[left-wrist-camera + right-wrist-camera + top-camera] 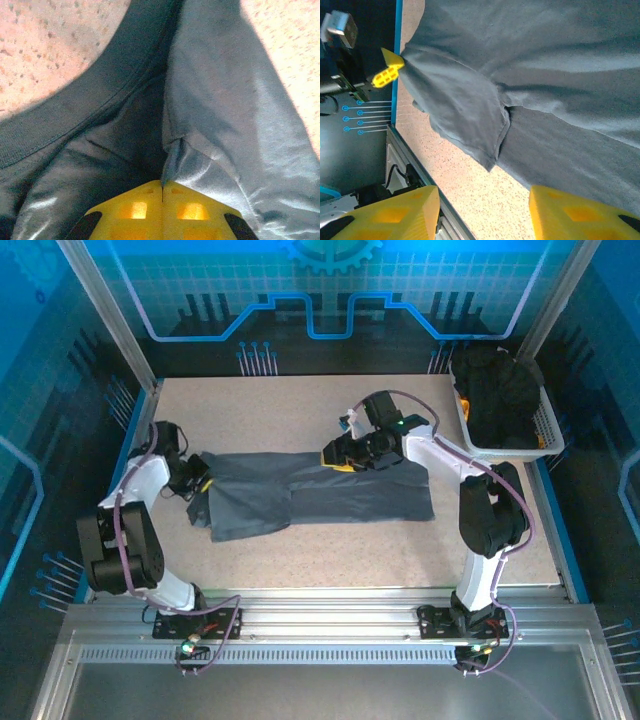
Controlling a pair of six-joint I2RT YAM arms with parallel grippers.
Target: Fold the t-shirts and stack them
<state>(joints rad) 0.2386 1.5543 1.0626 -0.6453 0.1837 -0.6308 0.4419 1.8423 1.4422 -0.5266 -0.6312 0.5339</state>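
Observation:
A slate grey t-shirt (320,495) lies spread lengthwise across the middle of the table. My left gripper (202,485) is at its left end. In the left wrist view its yellow fingers (140,210) are pressed together on a raised fold of the t-shirt (225,115), beside the ribbed collar (75,117). My right gripper (338,456) hangs over the shirt's far edge. In the right wrist view the right gripper (482,215) is open above the table with nothing between its fingers. Past it lie the shirt (545,65), a short sleeve (470,120) and the left gripper (387,75).
A white mesh basket (548,430) stands at the back right corner and holds more dark t-shirts (500,390). Bare speckled table (270,410) lies behind the shirt, with more in front of it. A metal rail (320,605) runs along the near edge.

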